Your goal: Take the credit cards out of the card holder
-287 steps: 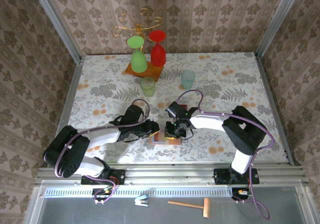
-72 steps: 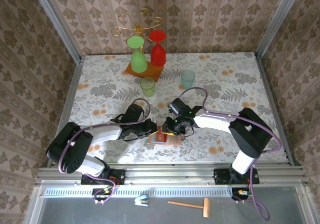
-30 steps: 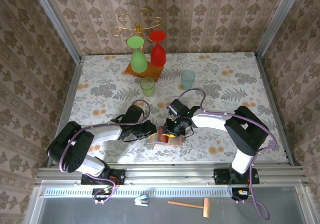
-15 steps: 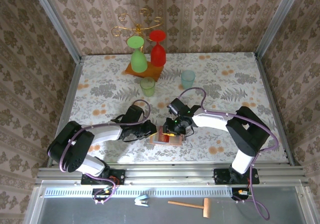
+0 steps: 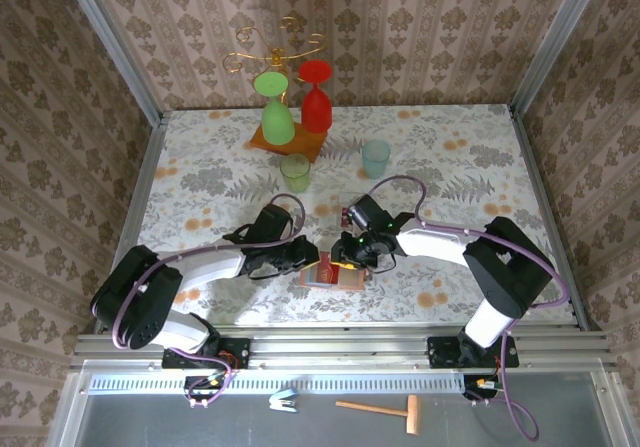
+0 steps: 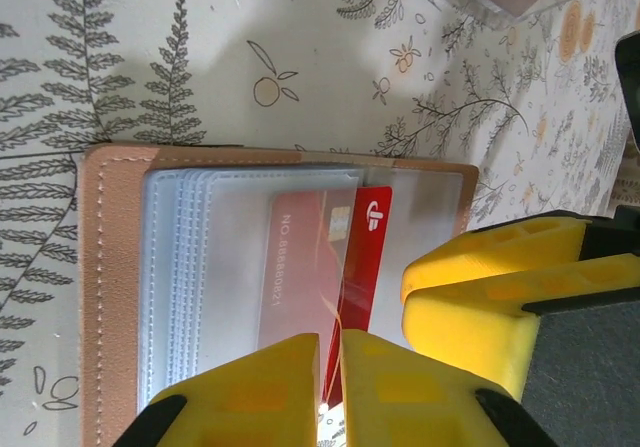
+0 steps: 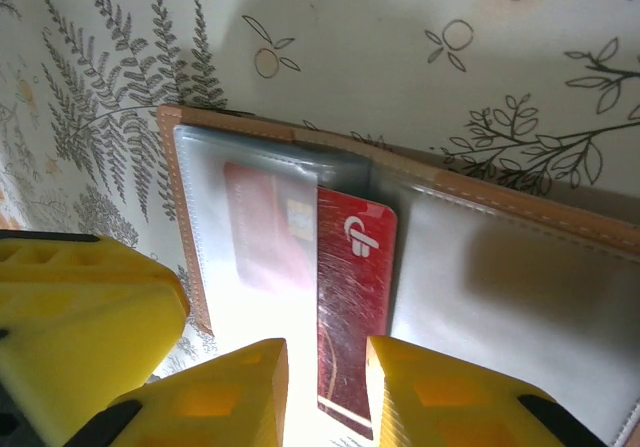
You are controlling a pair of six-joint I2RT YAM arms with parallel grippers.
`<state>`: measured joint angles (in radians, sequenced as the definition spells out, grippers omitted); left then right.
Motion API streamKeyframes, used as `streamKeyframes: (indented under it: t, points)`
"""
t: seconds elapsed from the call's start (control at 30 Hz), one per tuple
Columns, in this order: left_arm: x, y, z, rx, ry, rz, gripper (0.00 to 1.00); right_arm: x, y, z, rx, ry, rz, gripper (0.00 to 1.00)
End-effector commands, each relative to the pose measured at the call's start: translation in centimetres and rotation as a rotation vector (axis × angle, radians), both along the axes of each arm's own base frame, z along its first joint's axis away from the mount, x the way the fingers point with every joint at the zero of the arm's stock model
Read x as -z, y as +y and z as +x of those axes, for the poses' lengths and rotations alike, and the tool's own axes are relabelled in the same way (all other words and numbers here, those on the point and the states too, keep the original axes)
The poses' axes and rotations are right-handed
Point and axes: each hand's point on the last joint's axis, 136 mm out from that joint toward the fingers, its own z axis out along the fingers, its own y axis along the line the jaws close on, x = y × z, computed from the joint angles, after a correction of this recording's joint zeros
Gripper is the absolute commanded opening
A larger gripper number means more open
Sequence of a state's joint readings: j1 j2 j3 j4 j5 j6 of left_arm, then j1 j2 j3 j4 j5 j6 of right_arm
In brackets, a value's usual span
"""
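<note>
red credit card (image 7: 356,267) pokes from card holder (image 7: 500,297) between right claw (image 7: 327,357) fingers.

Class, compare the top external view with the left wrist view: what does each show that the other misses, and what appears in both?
Top external: goblet stand, green cup, pale blue cup. Left wrist: clear sleeves, a sleeved card with its number and chip, the white logo on the red card. Both: card holder, red card, left hand, right hand.

credit cards (image 6: 365,257) | red face, under clear sleeve: "NO.8888…", last digits unclear | bare end: white emblem, no words
</note>
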<state>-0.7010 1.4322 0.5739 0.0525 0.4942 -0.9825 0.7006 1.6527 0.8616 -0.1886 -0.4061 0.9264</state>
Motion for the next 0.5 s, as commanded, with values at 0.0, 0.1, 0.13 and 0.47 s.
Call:
streamKeyframes:
  t: [0.0, 0.1, 0.13, 0.47]
  points:
    - [0.4, -0.4, -0.3, 0.025, 0.013, 0.005, 0.14, -0.7, 0.4, 0.0, 0.002, -0.007, 0.061, 0.27]
    - [0.7, -0.4, -0.4, 0.025, 0.017, 0.005, 0.14, -0.3, 0.1, -0.2, 0.007, -0.001, 0.059, 0.26]
    - [0.8, -0.4, -0.4, 0.028, 0.017, 0.003, 0.14, -0.2, 0.1, -0.1, 0.008, -0.001, 0.059, 0.27]
    - [2.3, 0.2, -1.1, 0.026, 0.056, 0.033, 0.14, 0.8, -0.3, -0.3, 0.017, 0.026, 0.07, 0.26]
